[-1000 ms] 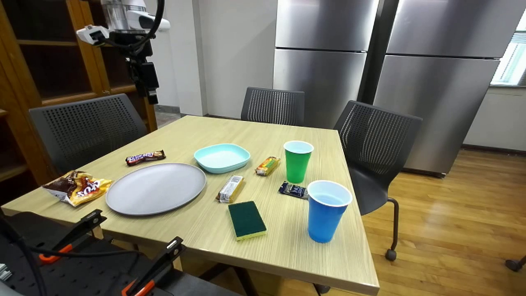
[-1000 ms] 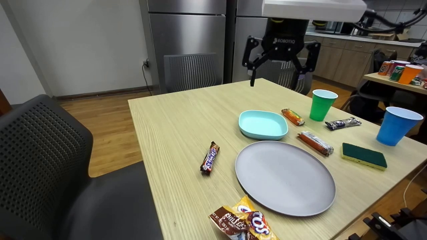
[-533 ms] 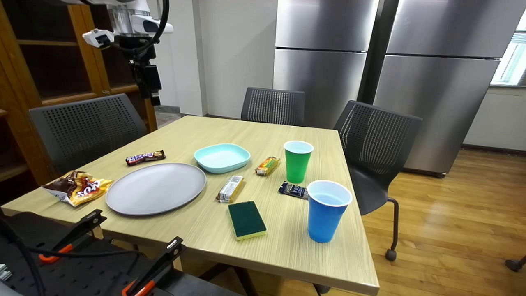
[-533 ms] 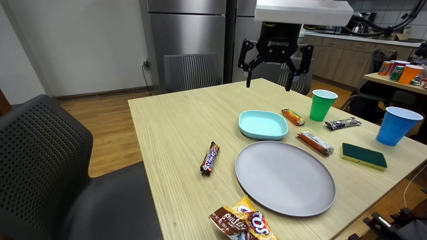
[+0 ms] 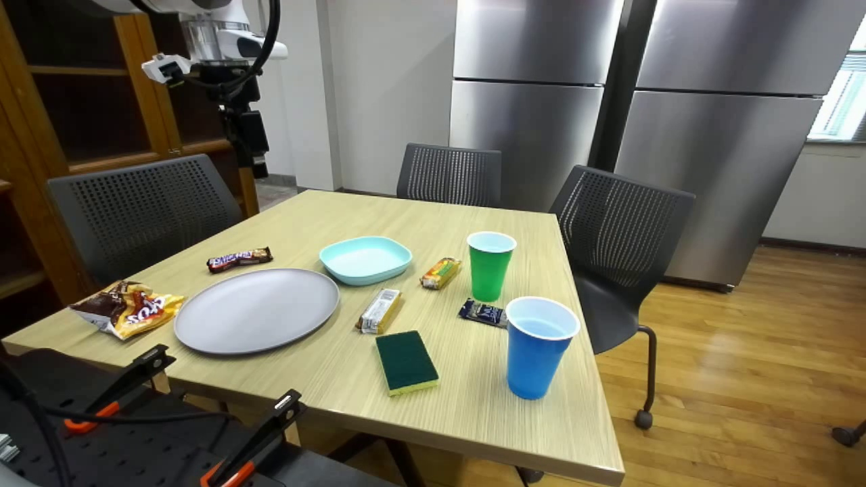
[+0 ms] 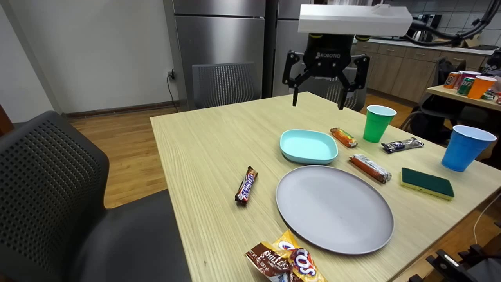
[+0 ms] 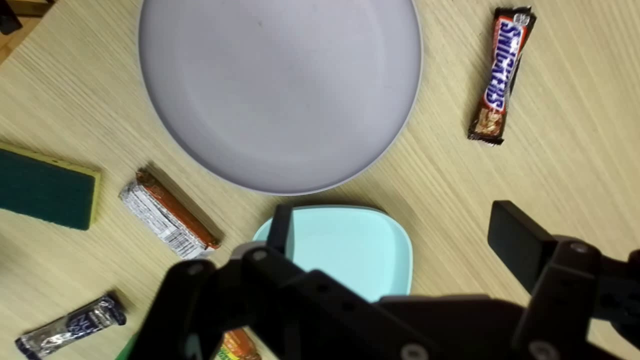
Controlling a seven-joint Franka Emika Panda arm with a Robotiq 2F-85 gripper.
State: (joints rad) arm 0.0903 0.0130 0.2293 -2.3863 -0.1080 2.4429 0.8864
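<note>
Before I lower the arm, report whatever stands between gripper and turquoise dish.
Nothing visible stands between them: the open gripper hangs above the table, and in the wrist view only the gripper itself covers part of the turquoise dish. The gray plate lies beside the dish, not over it.

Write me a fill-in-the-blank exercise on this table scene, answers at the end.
1. Neither shut nor holding anything, the gripper stands ____.
2. The cup nearest the dish is coloured ____ outside.
3. The sponge lies with its scouring side facing ____.
4. Between the dish and the plate, the wider one is the ____.
Missing words: open, green, up, plate.
</note>
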